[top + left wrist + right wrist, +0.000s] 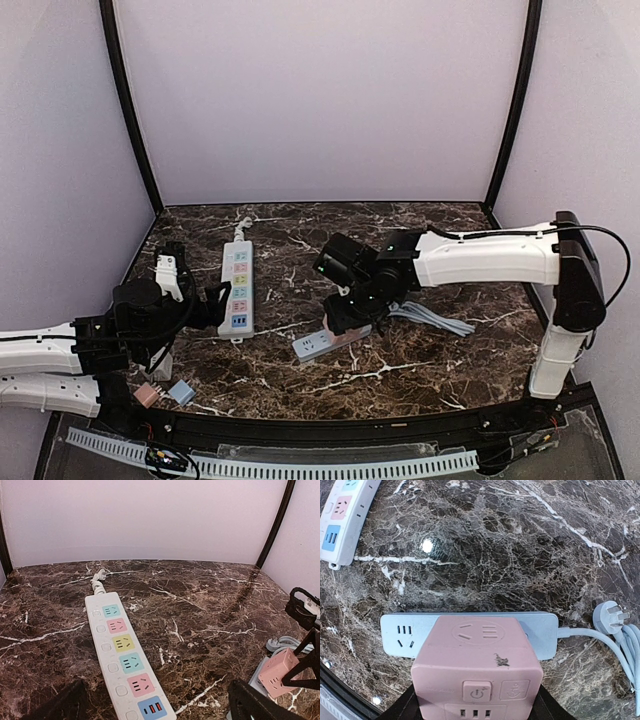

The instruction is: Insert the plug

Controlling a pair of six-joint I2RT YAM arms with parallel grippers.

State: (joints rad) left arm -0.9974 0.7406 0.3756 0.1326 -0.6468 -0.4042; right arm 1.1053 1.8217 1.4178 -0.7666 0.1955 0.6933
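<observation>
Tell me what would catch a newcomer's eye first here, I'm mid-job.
The pink cube adapter, gripped by the right claw, sits over the middle of the pale blue strip, in the centre of the scene. To its left lies a long white power strip with coloured sockets, the open left claw at its near end.

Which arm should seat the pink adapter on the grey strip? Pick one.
Right. The right gripper holds the pink adapter just over the grey strip; the left gripper sits open by the coloured strip.
</observation>
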